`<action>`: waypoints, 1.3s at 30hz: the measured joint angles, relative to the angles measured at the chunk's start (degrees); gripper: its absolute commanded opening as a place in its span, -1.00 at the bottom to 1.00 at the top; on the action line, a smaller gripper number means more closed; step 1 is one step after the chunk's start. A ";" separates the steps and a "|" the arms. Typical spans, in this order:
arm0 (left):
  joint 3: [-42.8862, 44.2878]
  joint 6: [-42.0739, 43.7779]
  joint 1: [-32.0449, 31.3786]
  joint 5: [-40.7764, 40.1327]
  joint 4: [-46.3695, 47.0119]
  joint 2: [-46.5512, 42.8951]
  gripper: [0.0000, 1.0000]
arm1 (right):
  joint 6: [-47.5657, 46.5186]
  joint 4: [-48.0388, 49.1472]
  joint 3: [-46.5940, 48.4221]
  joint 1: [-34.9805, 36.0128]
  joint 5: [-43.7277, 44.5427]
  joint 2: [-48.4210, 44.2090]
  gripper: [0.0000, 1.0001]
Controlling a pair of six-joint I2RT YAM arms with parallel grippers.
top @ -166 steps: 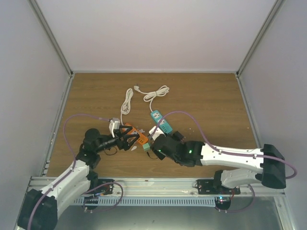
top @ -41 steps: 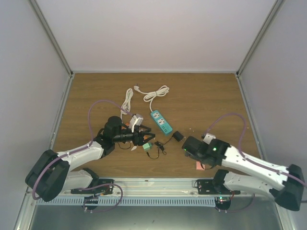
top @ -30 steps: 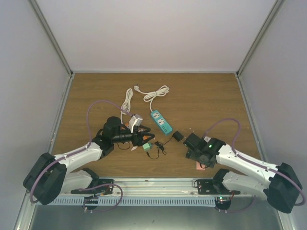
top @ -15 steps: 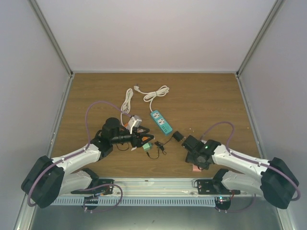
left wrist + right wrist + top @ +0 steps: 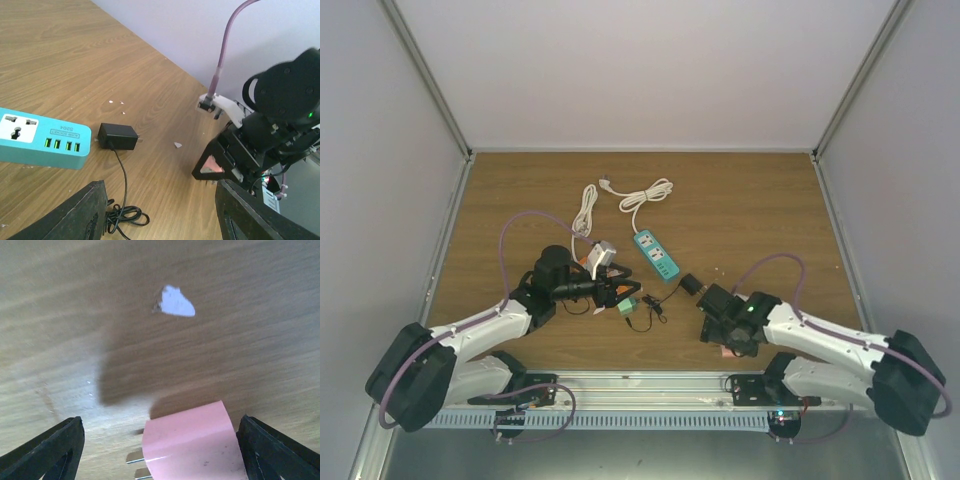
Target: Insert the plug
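The plug [image 5: 117,136] is a small black adapter lying flat on the wood just right of the teal power strip [image 5: 40,137], prongs pointing away from it. From above, the plug [image 5: 691,284] sits off the strip's [image 5: 657,255] near end. My left gripper [image 5: 160,200] hovers open near them, nothing between its fingers [image 5: 92,212]; from above it [image 5: 620,290] points right. My right gripper [image 5: 160,440] is low over the table, open, straddling a pink block [image 5: 192,445] with metal prongs; a gap shows on the left side. It [image 5: 712,328] is right of the plug.
The plug's thin black cord coils [image 5: 125,217] by my left finger. A green block [image 5: 626,306] lies near that coil. Two white cords [image 5: 645,195] lie bundled behind the strip. White paper scraps [image 5: 175,302] dot the wood. Walls enclose the table on three sides.
My right gripper has moved down, right and toward the near edge, coming over the pink block. The left arm has moved a little right; the plug and strip have not moved.
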 measured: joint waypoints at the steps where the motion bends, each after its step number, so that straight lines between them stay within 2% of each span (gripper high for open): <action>1: 0.00 0.00 0.00 0.00 0.00 0.04 0.24 | 0.00 -0.07 0.02 0.94 -0.15 1.20 0.74; 7: 0.00 0.00 0.00 0.00 0.00 0.04 0.24 | 0.85 -0.98 5.07 9.53 0.48 8.68 0.75; 12: 0.00 0.02 0.00 0.00 0.00 0.04 0.24 | 1.14 1.64 10.45 13.38 0.28 15.17 0.75; 15: 0.00 0.07 0.00 -0.20 -0.04 0.02 0.24 | 2.03 1.99 12.31 15.69 0.33 18.23 0.66; 22: -0.02 0.11 0.00 -0.66 -0.72 -0.90 0.24 | 4.63 2.43 11.32 17.29 0.24 17.92 0.46; 26: -0.02 0.20 0.00 -0.90 -1.31 -1.27 0.24 | 5.62 3.17 9.03 17.29 -0.11 17.81 0.24; 31: -0.09 0.42 0.00 -1.01 -1.53 -1.84 0.24 | 6.29 3.78 7.98 17.38 -0.02 17.46 -0.28; 33: -0.09 0.52 0.00 -1.01 -1.66 -1.90 0.24 | 6.25 3.91 7.93 17.38 0.07 17.42 -0.43; 39: -0.09 0.52 0.00 -1.03 -1.75 -1.88 0.24 | 3.43 4.37 8.15 17.38 1.27 16.85 -0.42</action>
